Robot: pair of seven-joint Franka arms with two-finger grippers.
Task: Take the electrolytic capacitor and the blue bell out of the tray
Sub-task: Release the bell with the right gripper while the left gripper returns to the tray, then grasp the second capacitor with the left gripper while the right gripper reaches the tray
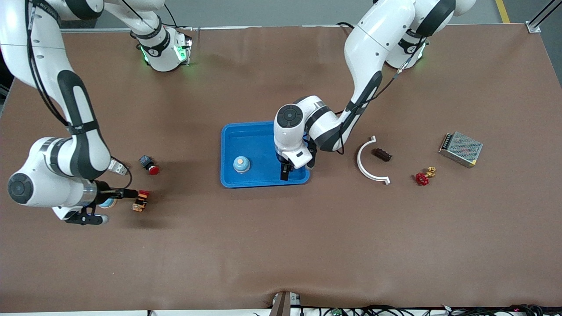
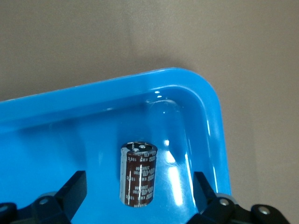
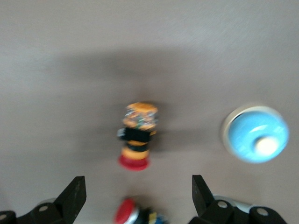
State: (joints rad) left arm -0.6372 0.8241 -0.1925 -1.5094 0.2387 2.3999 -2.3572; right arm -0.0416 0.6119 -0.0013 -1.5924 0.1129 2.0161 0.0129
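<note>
Small orange-and-red part (image 1: 140,201) lies under the open right end effector (image 3: 135,198); left end effector (image 2: 138,196) open over the glossy tray's (image 1: 254,131) cylindrical capacitor (image 2: 138,173).

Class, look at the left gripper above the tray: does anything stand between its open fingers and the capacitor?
Nothing visible does. The left gripper hangs open over the tray, the capacitor lying between its fingers, with only bare tray floor around it.
</note>
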